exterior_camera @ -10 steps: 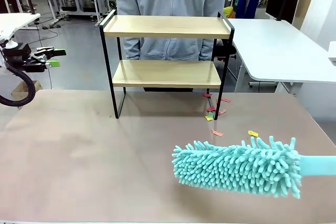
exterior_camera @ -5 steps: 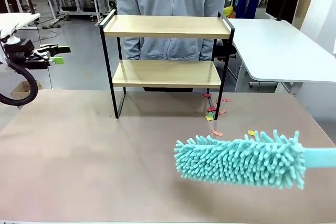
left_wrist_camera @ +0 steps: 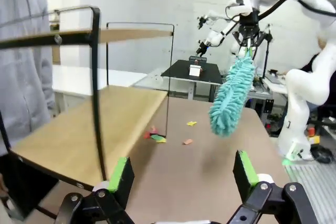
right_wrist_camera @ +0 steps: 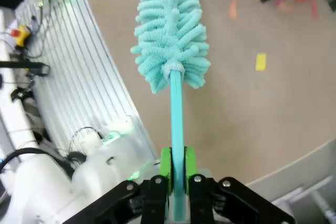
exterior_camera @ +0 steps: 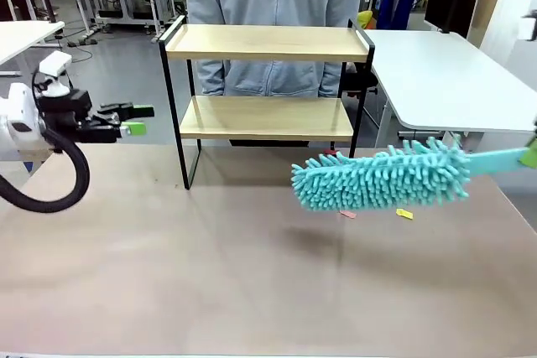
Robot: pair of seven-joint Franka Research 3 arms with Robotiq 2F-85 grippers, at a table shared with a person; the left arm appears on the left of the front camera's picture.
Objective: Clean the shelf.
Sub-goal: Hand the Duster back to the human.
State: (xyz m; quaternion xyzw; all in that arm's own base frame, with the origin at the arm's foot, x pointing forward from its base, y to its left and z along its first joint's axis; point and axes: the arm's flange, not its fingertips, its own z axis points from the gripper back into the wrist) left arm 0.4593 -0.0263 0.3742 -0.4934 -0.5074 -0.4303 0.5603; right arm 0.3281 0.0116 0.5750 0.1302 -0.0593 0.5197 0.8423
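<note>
Shelf (exterior_camera: pixel 267 90) standing at the table's (exterior_camera: pixel 168 274) far side, in front of a person in a grey hoodie (exterior_camera: pixel 273 6). Left gripper (exterior_camera: pixel 138 120) level and pointing at the shelf's left end, raised off the table, green pads spread wide, nothing held. Right gripper (right_wrist_camera: pixel 177 167) clamped on the handle of a teal duster (exterior_camera: pixel 382 176), head hanging in the air just right of the shelf's lower board, above paper scraps (exterior_camera: pixel 404 214) on the table.

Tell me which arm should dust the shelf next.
Right. Its right gripper is shut on the teal duster handle, the head raised near the shelf's right end. The left gripper is open and holds nothing, beside the shelf's left end.
</note>
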